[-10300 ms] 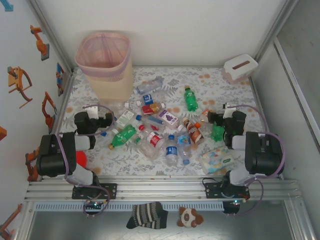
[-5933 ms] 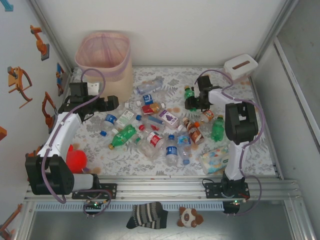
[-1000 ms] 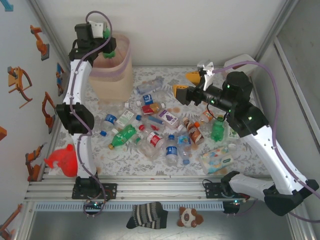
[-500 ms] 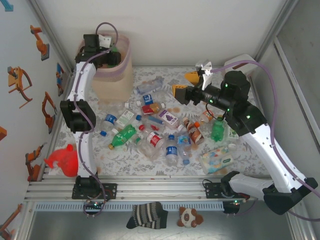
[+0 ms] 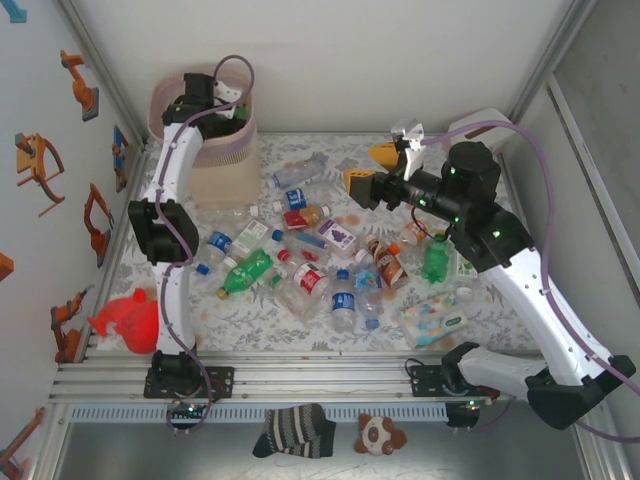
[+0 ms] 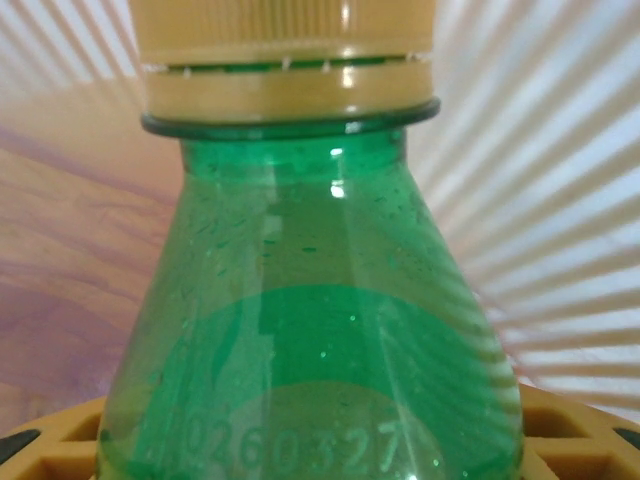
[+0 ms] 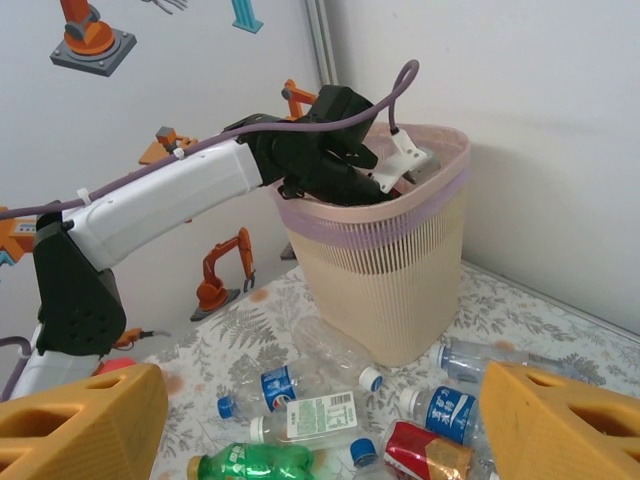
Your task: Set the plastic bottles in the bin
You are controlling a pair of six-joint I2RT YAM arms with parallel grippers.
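Note:
My left gripper (image 5: 228,105) reaches down inside the bin (image 5: 215,165), shut on a green plastic bottle (image 6: 300,330) with a yellow cap. The bin's ribbed wall and pink liner fill the space behind that bottle. The bin (image 7: 390,270) also stands ahead in the right wrist view, with the left gripper (image 7: 395,170) over its rim. My right gripper (image 5: 372,170) hangs open above the table's middle, nothing between its yellow fingers (image 7: 80,425). Several plastic bottles (image 5: 310,250) lie scattered on the mat, among them a green one (image 5: 245,272), another green one (image 5: 437,258) and a clear one (image 5: 300,172).
A pastel wipes pack (image 5: 433,318) lies at the front right. A white tissue box (image 5: 480,133) sits in the far right corner. A red object (image 5: 130,320) lies by the left arm's base. Walls close in on the left, back and right.
The left gripper has come down from above the bin's rim into the bin, still holding the green bottle. The right arm has risen high above the table.

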